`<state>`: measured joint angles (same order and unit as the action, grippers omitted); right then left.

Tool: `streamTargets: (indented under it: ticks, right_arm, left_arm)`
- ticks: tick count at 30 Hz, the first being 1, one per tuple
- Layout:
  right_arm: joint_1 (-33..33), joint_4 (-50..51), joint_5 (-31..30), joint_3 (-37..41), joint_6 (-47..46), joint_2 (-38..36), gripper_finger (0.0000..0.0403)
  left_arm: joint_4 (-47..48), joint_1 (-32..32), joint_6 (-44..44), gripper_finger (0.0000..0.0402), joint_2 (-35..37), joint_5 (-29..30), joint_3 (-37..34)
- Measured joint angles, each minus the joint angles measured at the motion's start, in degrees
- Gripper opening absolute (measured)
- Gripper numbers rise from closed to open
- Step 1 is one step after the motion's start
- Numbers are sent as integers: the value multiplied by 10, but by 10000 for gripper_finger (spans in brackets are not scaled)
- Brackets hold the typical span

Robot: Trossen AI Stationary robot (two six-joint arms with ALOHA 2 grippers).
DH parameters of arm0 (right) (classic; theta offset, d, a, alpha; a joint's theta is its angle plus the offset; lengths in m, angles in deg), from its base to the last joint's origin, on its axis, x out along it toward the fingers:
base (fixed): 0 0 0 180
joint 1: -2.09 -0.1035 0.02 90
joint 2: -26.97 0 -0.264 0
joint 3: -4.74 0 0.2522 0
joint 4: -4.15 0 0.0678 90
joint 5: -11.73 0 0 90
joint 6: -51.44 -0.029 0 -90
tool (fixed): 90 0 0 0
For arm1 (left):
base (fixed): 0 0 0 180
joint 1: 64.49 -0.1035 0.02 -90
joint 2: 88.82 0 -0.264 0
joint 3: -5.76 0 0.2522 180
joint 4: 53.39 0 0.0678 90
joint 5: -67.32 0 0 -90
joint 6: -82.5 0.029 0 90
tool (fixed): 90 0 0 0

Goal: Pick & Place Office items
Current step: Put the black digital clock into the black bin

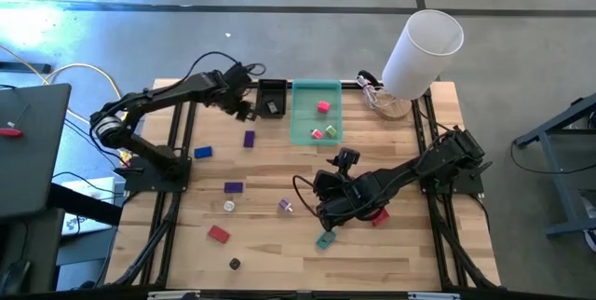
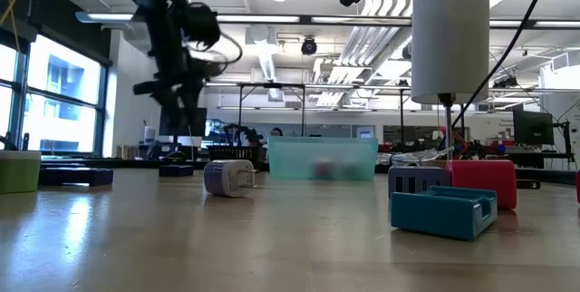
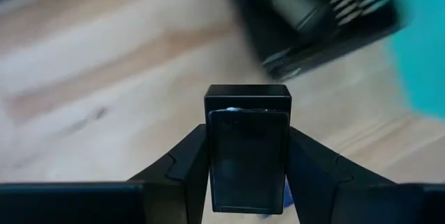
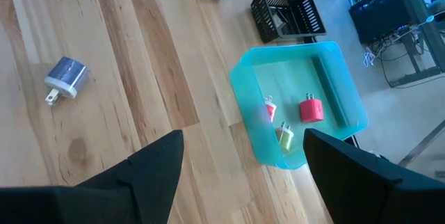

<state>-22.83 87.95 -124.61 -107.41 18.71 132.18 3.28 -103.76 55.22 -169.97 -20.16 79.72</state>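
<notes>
Near the surface's far edge, in the high view, the left end effector (image 1: 244, 106) hangs just beside the small black tray (image 1: 272, 98), which already holds something dark. Next to it the green tray (image 1: 316, 111) carries three small pieces, a pink one (image 1: 323, 106) among them. So a few office items look sorted, while most lie loose on the surface: a blue block (image 1: 203, 152), two purple blocks (image 1: 250, 138), a red block (image 1: 218, 234), a white plug (image 1: 229, 206), a teal clip (image 1: 325, 238) and a black piece (image 1: 235, 264). The right end effector (image 1: 328, 214) hangs high near the middle, beyond the teal clip.

In the low view, the teal clip (image 2: 444, 210) and a red piece (image 2: 482, 181) rest in the foreground, a white plug (image 2: 228, 178) farther back.

In the left wrist view, the fingers (image 3: 182, 165) clamp a black rectangular block (image 3: 247, 147), with the black tray (image 3: 313, 15) close ahead; dropping it there seems next.

In the right wrist view, the fingers (image 4: 149, 161) stand spread and empty; the green tray (image 4: 299, 106) shows three plugs inside.
</notes>
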Motion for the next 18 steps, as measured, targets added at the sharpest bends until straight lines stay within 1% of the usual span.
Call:
streamTargets:
  ticks: [4, 8, 13, 18]
  right_arm:
    - [0, -1, 0, 0, 0, 0, 286]
    - [0, -3, 0, 0, 0, 0, 286]
    - [0, -3, 0, 0, 0, 0, 286]
    - [0, -2, 0, 0, 0, 0, 286]
  left_arm:
    - [-53, 21, 0, 143, -10, 0, 32]
    - [-99, 24, -1, 143, -31, -1, 53]
    - [-153, 18, -7, 143, -68, 2, 54]
    - [-167, -8, -35, 143, -115, -3, 69]
